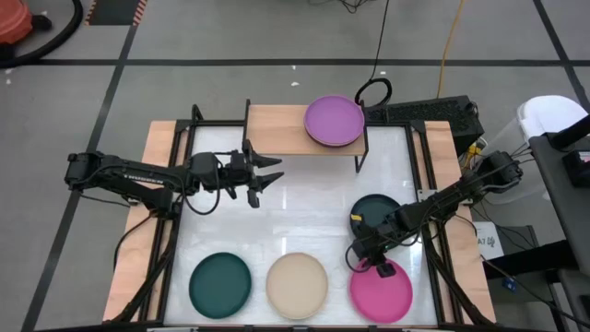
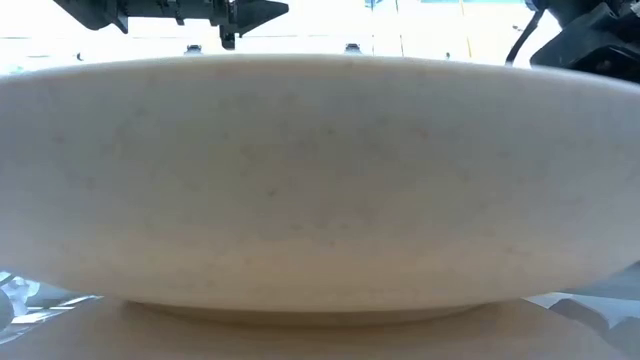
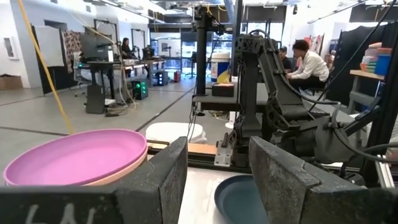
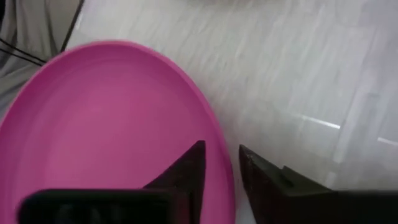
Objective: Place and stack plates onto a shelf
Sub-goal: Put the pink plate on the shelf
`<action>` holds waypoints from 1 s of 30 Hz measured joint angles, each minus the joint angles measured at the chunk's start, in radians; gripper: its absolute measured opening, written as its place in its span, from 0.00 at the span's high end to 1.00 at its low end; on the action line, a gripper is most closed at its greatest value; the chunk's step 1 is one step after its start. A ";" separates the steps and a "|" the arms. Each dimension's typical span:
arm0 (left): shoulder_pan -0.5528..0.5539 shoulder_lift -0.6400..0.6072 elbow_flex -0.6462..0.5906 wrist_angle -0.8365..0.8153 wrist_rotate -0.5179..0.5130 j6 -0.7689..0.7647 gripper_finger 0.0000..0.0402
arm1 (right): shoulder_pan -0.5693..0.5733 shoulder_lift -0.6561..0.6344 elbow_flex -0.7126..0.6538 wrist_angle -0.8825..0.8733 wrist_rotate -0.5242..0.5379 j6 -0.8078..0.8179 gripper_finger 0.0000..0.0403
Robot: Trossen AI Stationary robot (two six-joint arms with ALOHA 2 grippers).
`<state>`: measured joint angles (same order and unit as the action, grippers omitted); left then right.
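Observation:
The light-wood shelf (image 1: 277, 129) stands at the table's far edge. On its right half a purple plate (image 1: 334, 121) (image 3: 74, 158) lies on top of a paler plate (image 3: 118, 175). My left gripper (image 1: 270, 175) (image 3: 217, 149) is open and hovers in front of the shelf, holding nothing. My right gripper (image 1: 361, 261) (image 4: 222, 152) is low at the far-left rim of the magenta plate (image 1: 383, 293) (image 4: 106, 130), which lies flat on the table. One finger stands over the plate's inside and one outside its rim, with a gap showing.
A dark teal plate (image 1: 219, 283) and a beige plate (image 1: 297, 285) (image 2: 320, 180) lie along the near edge, left of the magenta one. Another dark plate (image 1: 378, 207) (image 3: 239, 196) lies under my right arm. The shelf's left half is bare wood. People sit in the room beyond.

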<state>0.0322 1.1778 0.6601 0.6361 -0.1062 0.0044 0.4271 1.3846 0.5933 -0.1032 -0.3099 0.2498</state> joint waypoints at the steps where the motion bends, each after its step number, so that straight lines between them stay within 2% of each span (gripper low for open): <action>1: -0.001 0.000 0.000 0.000 0.000 -0.001 0.56 | 0.000 0.000 0.000 -0.007 0.000 -0.002 0.83; 5: -0.002 0.000 0.000 0.000 0.000 -0.006 0.56 | -0.002 0.000 -0.001 -0.014 0.000 -0.027 0.98; 10: -0.001 0.000 0.000 0.025 -0.001 -0.010 0.56 | -0.030 -0.022 0.014 -0.014 0.023 -0.007 0.99; 14: 0.009 -0.027 0.000 0.070 -0.001 -0.006 0.56 | -0.096 -0.095 0.064 -0.006 0.022 -0.044 0.99; 16: 0.017 -0.061 0.011 0.062 -0.001 -0.006 0.56 | -0.146 -0.142 0.088 -0.006 0.042 -0.084 1.00; 21: 0.026 -0.155 0.016 0.038 -0.002 0.041 0.56 | -0.284 -0.265 0.164 0.026 0.258 -0.229 1.00; 25: 0.039 -0.254 0.017 -0.018 -0.001 0.092 0.56 | -0.437 -0.303 0.261 0.119 0.373 -0.370 1.00; 28: 0.050 -0.294 0.017 -0.053 -0.003 0.092 0.56 | -0.572 -0.286 0.335 0.251 0.380 -0.416 1.00; 30: 0.053 -0.303 0.017 -0.067 -0.003 0.096 0.56 | -0.668 -0.252 0.391 0.314 0.336 -0.423 1.00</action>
<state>0.0848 0.8749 0.6773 0.5694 -0.1089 0.1001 -0.2407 1.1324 0.9846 0.2104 0.0261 -0.1735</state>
